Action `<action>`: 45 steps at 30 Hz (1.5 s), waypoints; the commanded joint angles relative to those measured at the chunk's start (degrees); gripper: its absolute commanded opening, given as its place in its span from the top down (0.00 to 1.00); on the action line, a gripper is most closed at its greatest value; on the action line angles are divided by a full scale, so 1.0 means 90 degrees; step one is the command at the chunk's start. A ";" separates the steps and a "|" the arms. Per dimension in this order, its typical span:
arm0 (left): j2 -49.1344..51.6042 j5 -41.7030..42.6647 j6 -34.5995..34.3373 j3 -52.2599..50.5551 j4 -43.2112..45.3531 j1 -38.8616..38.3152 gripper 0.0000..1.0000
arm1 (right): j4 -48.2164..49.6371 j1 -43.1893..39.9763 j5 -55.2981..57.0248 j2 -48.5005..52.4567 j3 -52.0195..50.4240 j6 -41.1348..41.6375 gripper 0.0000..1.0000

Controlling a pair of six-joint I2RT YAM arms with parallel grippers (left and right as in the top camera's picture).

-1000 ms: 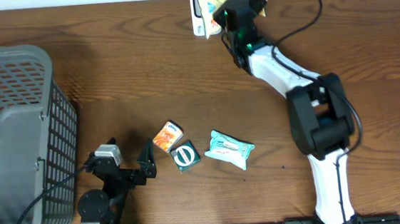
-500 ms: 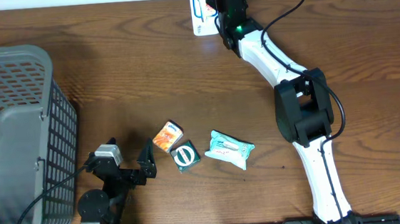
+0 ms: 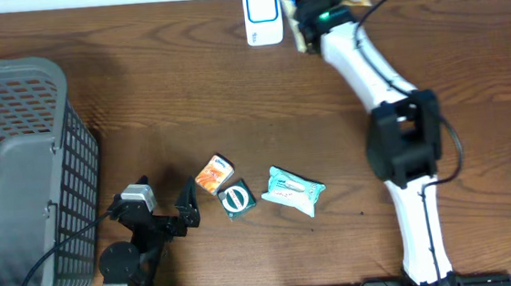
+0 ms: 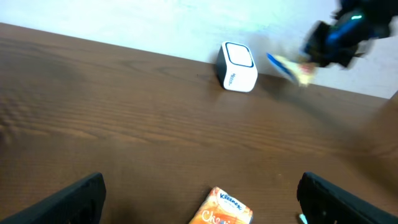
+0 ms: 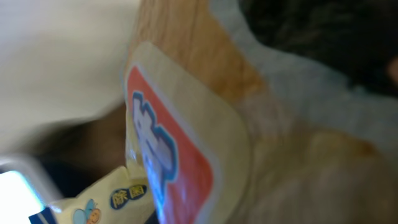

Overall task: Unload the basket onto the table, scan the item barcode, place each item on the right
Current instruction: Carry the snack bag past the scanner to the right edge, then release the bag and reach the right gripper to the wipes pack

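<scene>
The white barcode scanner [image 3: 263, 14] stands at the table's far edge; the left wrist view shows it too [image 4: 237, 59]. Just right of it, my right gripper [image 3: 307, 11] is shut on the item, a yellow packet [image 3: 294, 26] with a red and blue label. That packet [image 5: 186, 143] fills the blurred right wrist view and hides the fingers. From the left wrist it appears as a blur [image 4: 289, 67] beside the scanner. My left gripper [image 3: 167, 203] rests open near the front edge, with nothing between its fingers.
A grey mesh basket [image 3: 20, 171] takes up the left side. An orange tissue pack [image 3: 213, 175], a green round-labelled pack [image 3: 237, 199] and a teal-white packet [image 3: 296, 191] lie at front centre. The tissue pack [image 4: 227, 208] sits just ahead of the left gripper.
The right gripper has swung the packet from over the scanner to its right side, uncovering the scanner's face. The left arm has stayed still.
</scene>
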 commanded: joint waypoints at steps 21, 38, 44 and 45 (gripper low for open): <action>-0.0015 0.0039 0.0107 -0.0100 -0.0170 0.0015 0.02 | -0.3305 -0.4993 0.0500 -0.0789 -0.0483 -0.0051 0.96; -0.0015 0.0039 0.0104 -0.0100 -0.0172 0.0015 0.02 | -0.3400 -0.5175 -0.1581 -0.1428 -0.0481 -0.0491 0.21; -0.0015 0.0039 0.0104 -0.0100 -0.0170 0.0015 0.02 | -0.3458 -0.4430 -0.2414 -0.2696 -0.0483 -0.0925 0.21; -0.0015 0.0039 0.0104 -0.0100 -0.0170 0.0015 0.02 | -0.3504 -0.4299 -0.2540 -0.2873 -0.0483 -0.1010 0.21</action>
